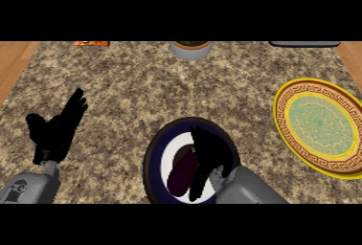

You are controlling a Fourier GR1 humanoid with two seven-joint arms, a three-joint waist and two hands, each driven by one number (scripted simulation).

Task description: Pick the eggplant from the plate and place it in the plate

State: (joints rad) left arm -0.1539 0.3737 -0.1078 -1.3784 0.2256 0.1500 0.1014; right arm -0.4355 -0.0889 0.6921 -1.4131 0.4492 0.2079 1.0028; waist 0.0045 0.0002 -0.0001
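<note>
On the speckled stone table (176, 91), seen from the head view, two plates lie well apart: a yellow-rimmed plate (283, 122) with a green centre at the right, and a dark blue-rimmed plate (152, 158) with a white centre near the lower edge. The eggplant (182, 168) lies on the white centre of the dark plate, its long axis running roughly up and down the view and leaning slightly to the right at its far end; which end carries the stem cannot be told. The right hand (209, 155) sits over the dark plate just beside the eggplant, on its right flank; its fingers (205, 139) extend straight and close together, apparently not curled round the fruit. The left hand (56, 127) rests at the left, fingers up and relaxed, holding nothing. A grey pot (191, 49) stands at the far edge. Risk, as a judgement: closing along only one flank could roll the smooth eggplant off toward the plate's left rim, away from the yellow-rimmed plate.
</note>
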